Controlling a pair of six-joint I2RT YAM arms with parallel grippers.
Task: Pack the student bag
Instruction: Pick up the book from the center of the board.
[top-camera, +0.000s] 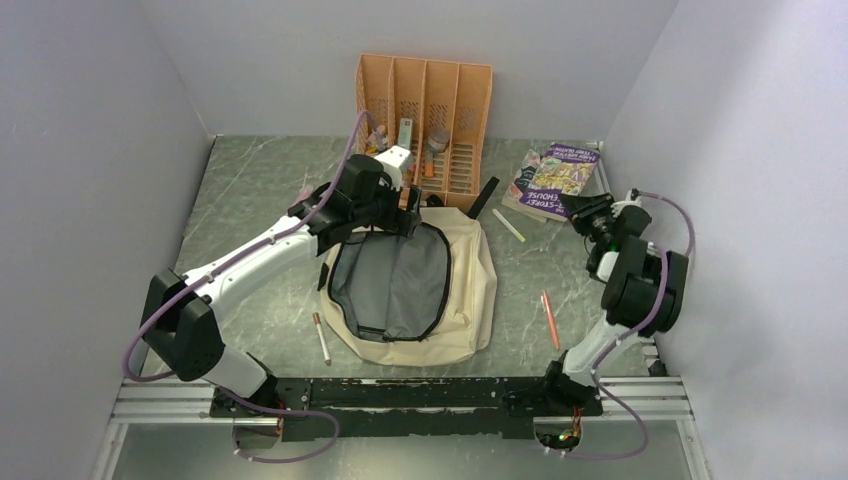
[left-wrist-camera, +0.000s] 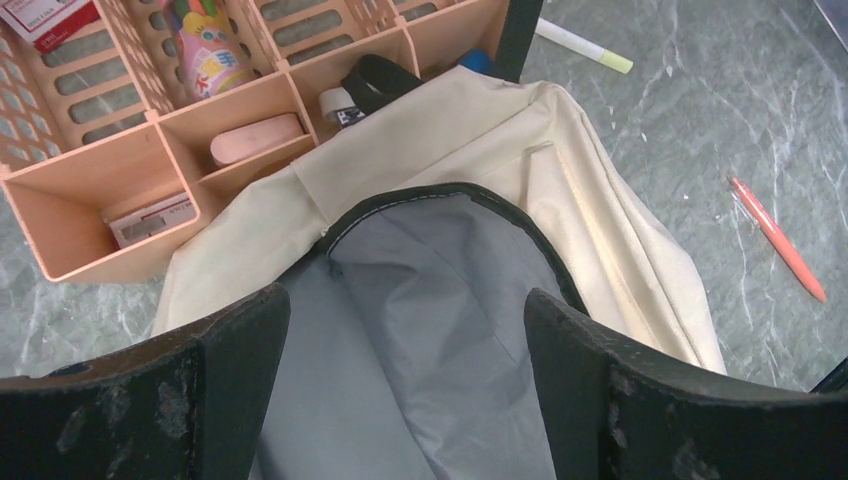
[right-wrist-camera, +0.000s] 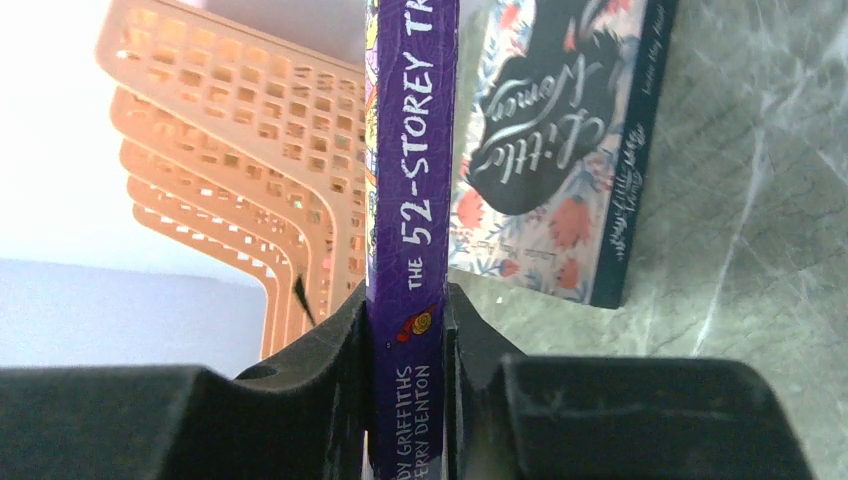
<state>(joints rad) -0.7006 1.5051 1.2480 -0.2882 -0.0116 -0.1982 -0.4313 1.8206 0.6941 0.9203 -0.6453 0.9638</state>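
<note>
The student bag (top-camera: 470, 290) is a cream backpack lying flat mid-table, its zipper open and grey lining (top-camera: 395, 285) showing. My left gripper (top-camera: 398, 218) hovers over the bag's far end, open and empty. In the left wrist view its jaws (left-wrist-camera: 405, 310) stand wide apart above the lining (left-wrist-camera: 440, 300). My right gripper (top-camera: 587, 213) is at the back right, shut on the spine of a purple book (top-camera: 562, 178). The right wrist view shows the spine (right-wrist-camera: 410, 150) clamped between the jaws (right-wrist-camera: 408, 310).
An orange slotted organiser (top-camera: 425, 110) with small items stands behind the bag. A second, floral book (right-wrist-camera: 560, 150) lies under the purple one. An orange pen (top-camera: 549, 318), a yellow-tipped marker (top-camera: 508, 225) and a white pen (top-camera: 321, 337) lie on the table.
</note>
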